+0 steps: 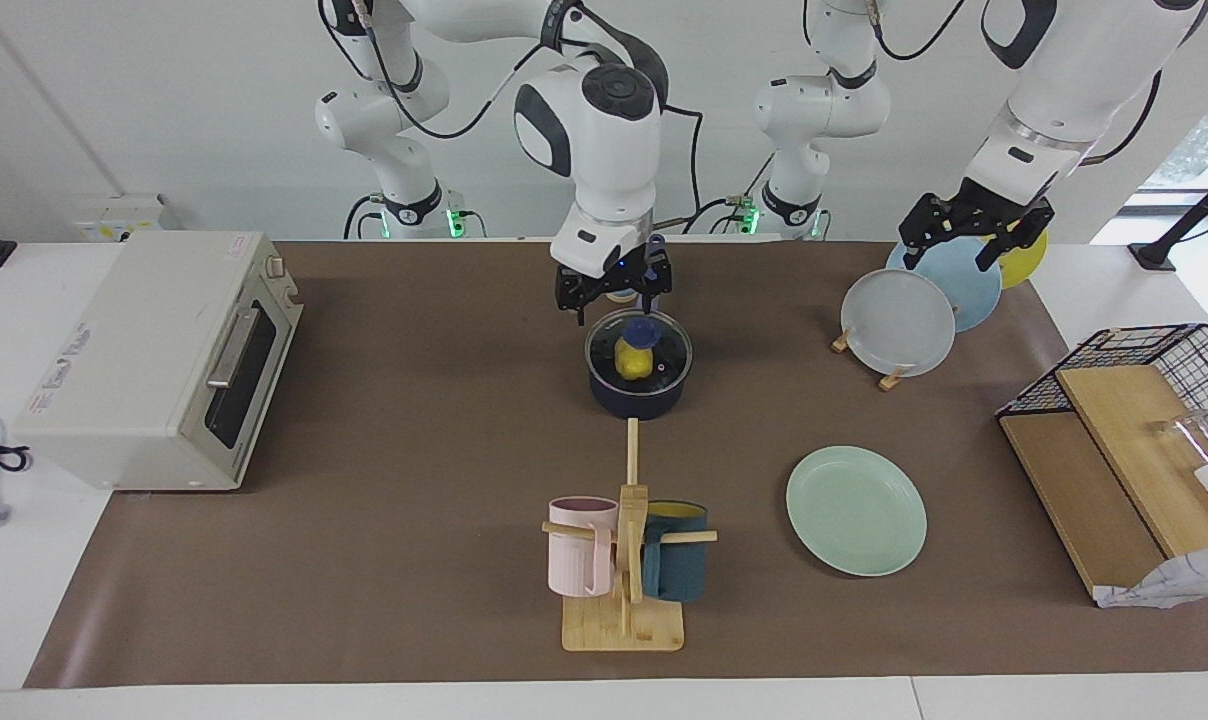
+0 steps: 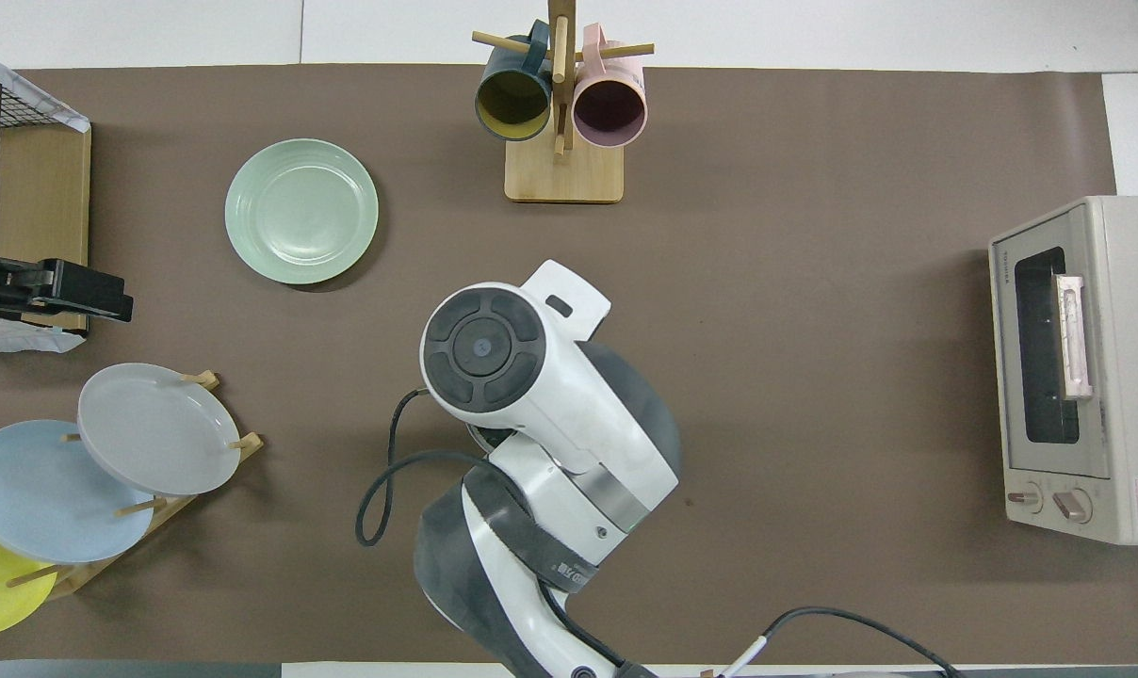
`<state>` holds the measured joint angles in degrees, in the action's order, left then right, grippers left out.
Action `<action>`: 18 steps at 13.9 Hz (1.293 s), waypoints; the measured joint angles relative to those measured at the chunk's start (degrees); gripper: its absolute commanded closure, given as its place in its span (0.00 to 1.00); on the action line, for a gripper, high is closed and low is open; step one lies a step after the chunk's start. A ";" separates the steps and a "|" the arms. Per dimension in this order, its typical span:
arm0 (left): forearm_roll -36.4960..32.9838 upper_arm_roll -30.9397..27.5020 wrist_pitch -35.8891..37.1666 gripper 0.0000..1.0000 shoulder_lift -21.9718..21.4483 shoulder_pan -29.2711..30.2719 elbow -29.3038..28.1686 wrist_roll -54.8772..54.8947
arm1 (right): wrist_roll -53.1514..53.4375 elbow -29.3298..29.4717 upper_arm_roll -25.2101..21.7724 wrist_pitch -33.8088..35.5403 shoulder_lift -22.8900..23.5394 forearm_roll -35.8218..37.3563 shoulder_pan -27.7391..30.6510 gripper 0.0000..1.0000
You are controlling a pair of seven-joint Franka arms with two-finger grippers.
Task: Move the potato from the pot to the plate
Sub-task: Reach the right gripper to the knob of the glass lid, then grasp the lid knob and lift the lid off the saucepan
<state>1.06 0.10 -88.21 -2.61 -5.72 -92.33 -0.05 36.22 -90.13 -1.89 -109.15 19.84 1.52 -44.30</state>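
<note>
toaster oven (image 1: 154,360) sat at the table edge by the right arm's end, door shut. right gripper (image 1: 612,293) hung over the pot's (image 1: 637,397) handle side, just above the glass lid (image 1: 664,350), not touching it as far as the facing view showed; fingers spread wide, nothing held. in the overhead view the right arm hid the pot entirely. potato (image 1: 631,361) lay inside the pot under the lid, yellow showing through the glass below the blue knob (image 1: 641,330). pot stood mid-table. mug rack (image 1: 624,560) stood near the table edge farthest from the robots, in line with the pot. plate (image 1: 856,510) lay flat and bare, toward the left arm's end, well apart from the pot. dish rack (image 1: 899,315) stood near the table corner by the left arm's base; left gripper (image 1: 974,235) waited over it, fingers wide, empty.

progress, judged: nothing transferred yet. lid still on, potato still in pot, plate unfilled. left to do: lift lid off, set it aside, grasp potato, carry it to the plate, release.
</note>
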 measured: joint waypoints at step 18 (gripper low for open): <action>0.00 0.00 0.00 0.00 0.00 0.00 0.00 0.00 | 0.53 -6.11 -0.28 -7.48 -0.70 0.31 -0.35 0.76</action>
<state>1.06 0.10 -88.21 -2.61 -5.72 -92.33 -0.05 36.75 -96.23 -2.17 -116.63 19.15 1.84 -44.65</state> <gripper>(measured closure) 0.000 0.339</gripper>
